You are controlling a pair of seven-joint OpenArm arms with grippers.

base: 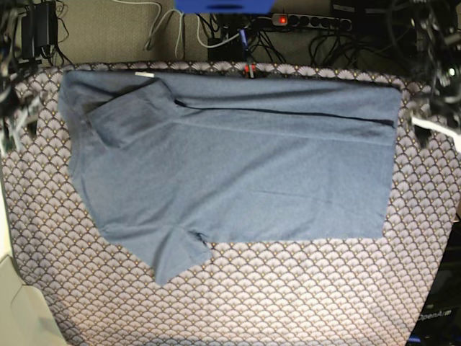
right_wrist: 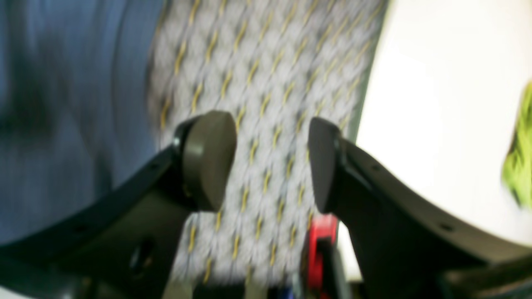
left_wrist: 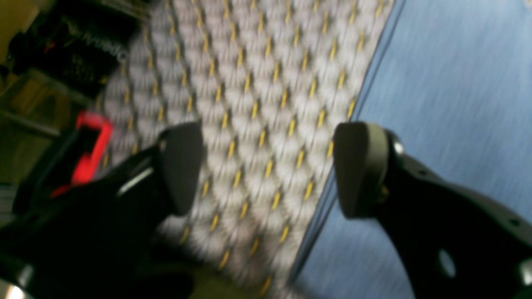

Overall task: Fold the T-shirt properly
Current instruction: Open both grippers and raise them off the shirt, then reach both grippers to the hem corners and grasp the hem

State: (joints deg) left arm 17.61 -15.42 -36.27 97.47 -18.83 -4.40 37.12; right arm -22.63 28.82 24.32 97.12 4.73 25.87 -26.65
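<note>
The slate-blue T-shirt [base: 238,173] lies flat on the scallop-patterned tablecloth [base: 288,295], plain side up, neck end to the left. Its far long edge is folded over as a strip [base: 288,97]. One sleeve [base: 122,119] is folded in at the upper left, and the other [base: 176,256] sticks out toward the front. My left gripper [left_wrist: 270,168] is open and empty above the tablecloth, with the shirt's edge [left_wrist: 457,83] just beside it. My right gripper [right_wrist: 266,162] is open and empty over the tablecloth, next to the shirt [right_wrist: 62,104]. Both arms [base: 436,101] [base: 16,115] sit at the table's sides.
Cables and a power strip [base: 310,20] run behind the table's far edge. A red clamp [base: 248,68] grips that edge. More red clamps [left_wrist: 89,149] [right_wrist: 320,245] show at the table's sides. A white surface [right_wrist: 436,104] with something green [right_wrist: 519,158] lies beyond the right gripper.
</note>
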